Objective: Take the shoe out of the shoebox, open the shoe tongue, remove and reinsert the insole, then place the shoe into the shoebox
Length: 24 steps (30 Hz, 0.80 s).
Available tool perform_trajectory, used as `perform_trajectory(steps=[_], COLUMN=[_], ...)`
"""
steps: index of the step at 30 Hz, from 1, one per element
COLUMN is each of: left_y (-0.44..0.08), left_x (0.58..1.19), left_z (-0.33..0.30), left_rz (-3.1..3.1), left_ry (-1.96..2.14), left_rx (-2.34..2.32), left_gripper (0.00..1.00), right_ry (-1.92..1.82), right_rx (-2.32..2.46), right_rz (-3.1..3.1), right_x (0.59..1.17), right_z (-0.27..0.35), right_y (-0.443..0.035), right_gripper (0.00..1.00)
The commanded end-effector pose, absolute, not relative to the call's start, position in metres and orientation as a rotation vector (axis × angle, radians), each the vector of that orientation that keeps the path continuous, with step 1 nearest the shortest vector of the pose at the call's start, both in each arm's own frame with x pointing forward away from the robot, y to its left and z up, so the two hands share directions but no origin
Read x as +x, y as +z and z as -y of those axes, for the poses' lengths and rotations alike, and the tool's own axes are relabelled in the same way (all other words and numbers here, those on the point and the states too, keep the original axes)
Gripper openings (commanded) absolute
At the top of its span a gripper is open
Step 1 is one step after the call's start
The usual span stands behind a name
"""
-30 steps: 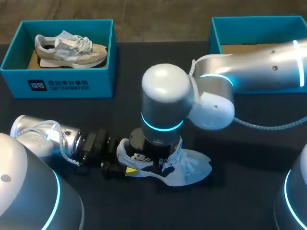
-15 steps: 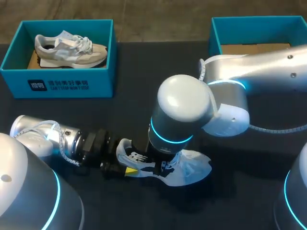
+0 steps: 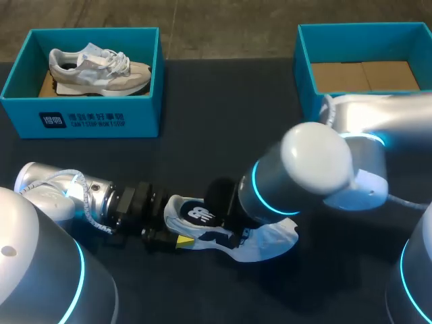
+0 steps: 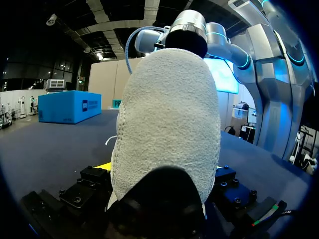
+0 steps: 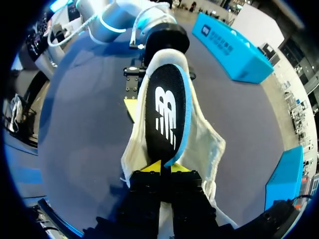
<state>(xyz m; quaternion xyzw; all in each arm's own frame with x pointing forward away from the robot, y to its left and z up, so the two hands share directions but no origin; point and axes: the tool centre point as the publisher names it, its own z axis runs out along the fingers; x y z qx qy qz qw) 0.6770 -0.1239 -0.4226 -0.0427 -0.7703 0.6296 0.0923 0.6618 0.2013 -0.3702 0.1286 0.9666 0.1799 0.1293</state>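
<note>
In the head view, a grey shoe (image 3: 98, 69) is held in the left box (image 3: 101, 121); only a cardboard floor is seen in the right box (image 3: 304, 54). The white shoe (image 3: 270, 239) is laid on the table (image 3: 202, 101), nearer the robot, its heel clamped by the left gripper (image 3: 177, 241). The insole (image 3: 196, 214), hidden a second ago beneath the right arm (image 3: 310, 169), is now exposed and raised at the heel, the arm having swung rightward.

In the left wrist view, the white shoe's heel is gripped from both sides.

In the right wrist view, the insole is pinched by the right gripper (image 5: 162, 168).

Middle of shoe (image 3: 277, 236) under right arm (image 3: 310, 169); left jaws partly behind its heel
</note>
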Motion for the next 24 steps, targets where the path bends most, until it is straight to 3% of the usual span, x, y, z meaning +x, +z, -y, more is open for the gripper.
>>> perform_trajectory(steps=[1,19,21,24], left_y=[-0.426,-0.426,-0.426,-0.426], left_x=[0.678,0.678,0.678,0.678], left_z=[0.125,0.125,0.125,0.125], left_rz=[2.290,2.290,2.290,2.290], left_ry=[1.868,1.868,1.868,1.868], left_rx=[-0.123,-0.123,-0.123,-0.123], left_gripper=[0.00,0.00,0.00,0.00], right_ry=[0.664,0.688,0.687,0.684], right_rx=[0.342,0.162,0.160,0.157], right_rz=[-2.753,-2.790,-2.792,-2.796], right_x=[0.658,0.674,0.674,0.673], right_z=[-0.191,-0.223,-0.223,-0.222], right_y=[-0.360,-0.346,-0.347,-0.346], right_gripper=[0.00,0.00,0.16,0.30])
